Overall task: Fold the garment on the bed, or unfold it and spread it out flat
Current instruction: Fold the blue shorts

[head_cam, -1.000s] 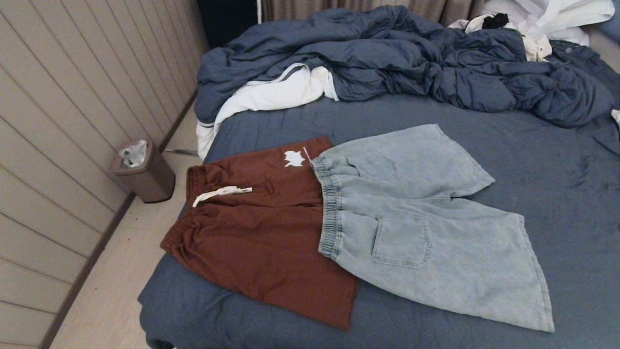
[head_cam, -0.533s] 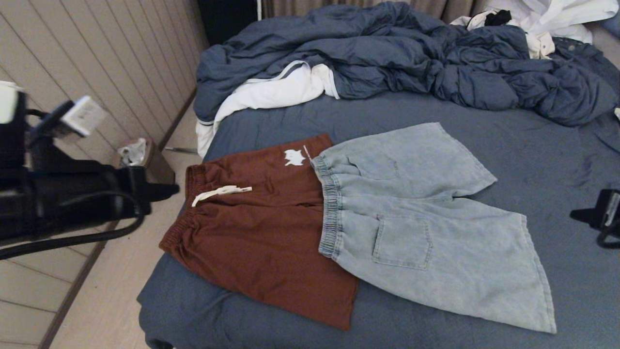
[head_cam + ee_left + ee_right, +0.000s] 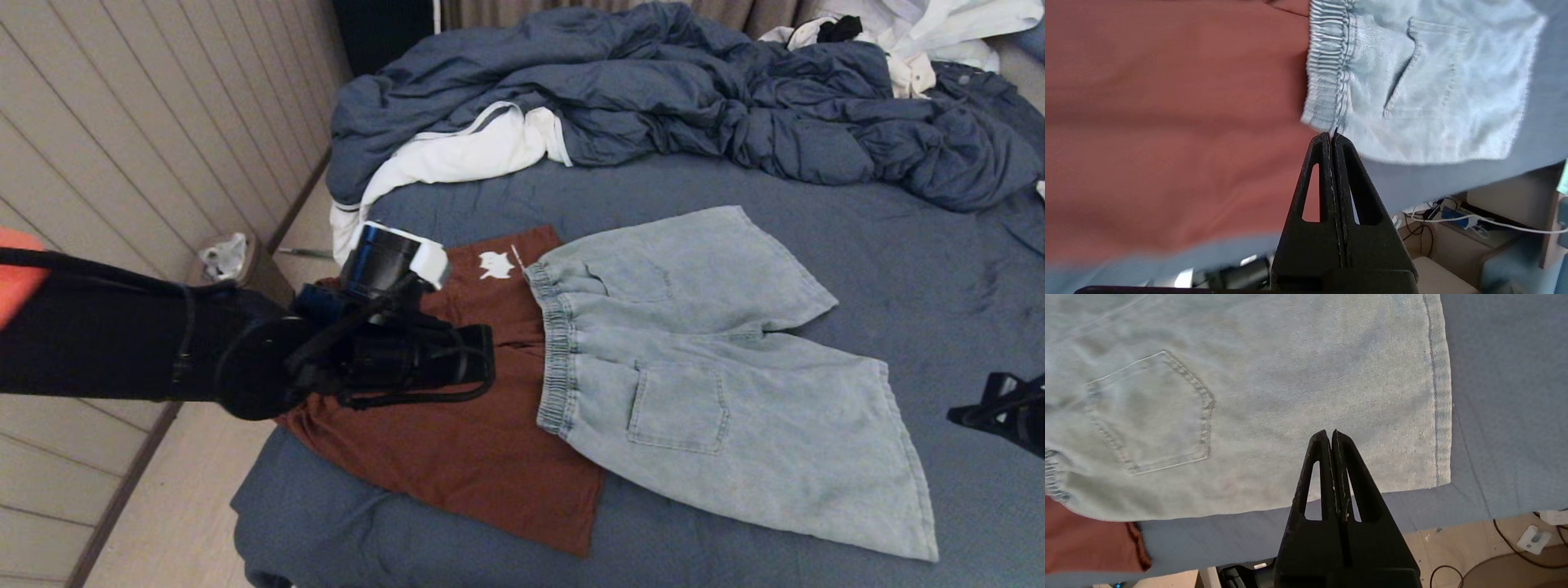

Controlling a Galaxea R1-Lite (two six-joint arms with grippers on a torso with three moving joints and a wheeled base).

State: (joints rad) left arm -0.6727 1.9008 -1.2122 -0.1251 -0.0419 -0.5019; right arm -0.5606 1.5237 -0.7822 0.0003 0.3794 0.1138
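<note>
Two pairs of shorts lie flat, side by side, on the bed's slate-blue sheet (image 3: pixel 939 269). The rust-red shorts (image 3: pixel 482 457) are on the left and the light denim shorts (image 3: pixel 718 392) on the right. My left gripper (image 3: pixel 488 365) hovers over the red shorts near the denim waistband. In the left wrist view it (image 3: pixel 1331 136) is shut and empty above the red cloth (image 3: pixel 1167 114) and the denim pocket (image 3: pixel 1433 81). My right gripper (image 3: pixel 955 416) shows at the right edge, beside the denim leg. It (image 3: pixel 1331 435) is shut and empty over the denim hem (image 3: pixel 1290 375).
A rumpled blue duvet (image 3: pixel 694 90) and white linens (image 3: pixel 457 159) fill the far half of the bed. A small bin (image 3: pixel 233 269) stands on the floor by the panelled wall (image 3: pixel 122 163) on the left. The bed's near edge drops to the floor.
My left arm has swung in from the left and now reaches over the red shorts. The right gripper has come into view at the right edge and dropped. The shorts have not moved.
</note>
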